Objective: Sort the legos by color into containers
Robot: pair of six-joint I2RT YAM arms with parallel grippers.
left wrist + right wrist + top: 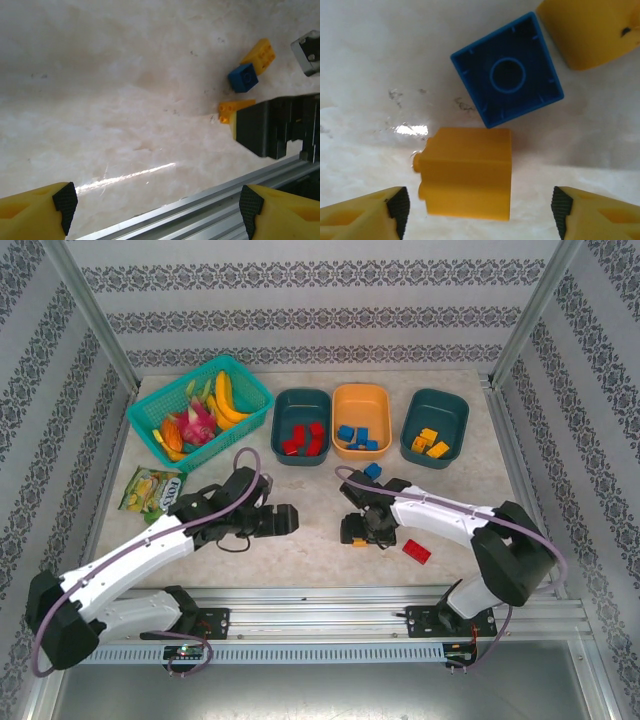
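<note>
Three tubs stand at the back: a dark teal tub (302,405) with red legos (303,439), an orange tub (361,400) with blue legos (357,436), and a dark teal tub (436,403) with yellow legos (430,443). My right gripper (358,532) (479,207) is open, low over the table, with a yellow lego (466,172) lying on its side between its fingers, untouched. Just beyond lie an upturned blue lego (507,70) (243,77) and another yellow lego (590,30) (260,55). A red lego (417,551) lies near the right arm. My left gripper (290,520) (157,205) is open over bare table.
A bright teal lattice basket (155,410) of toy fruit sits at the back left. A green snack packet (150,490) lies beside the left arm. The aluminium rail (210,210) runs along the near table edge.
</note>
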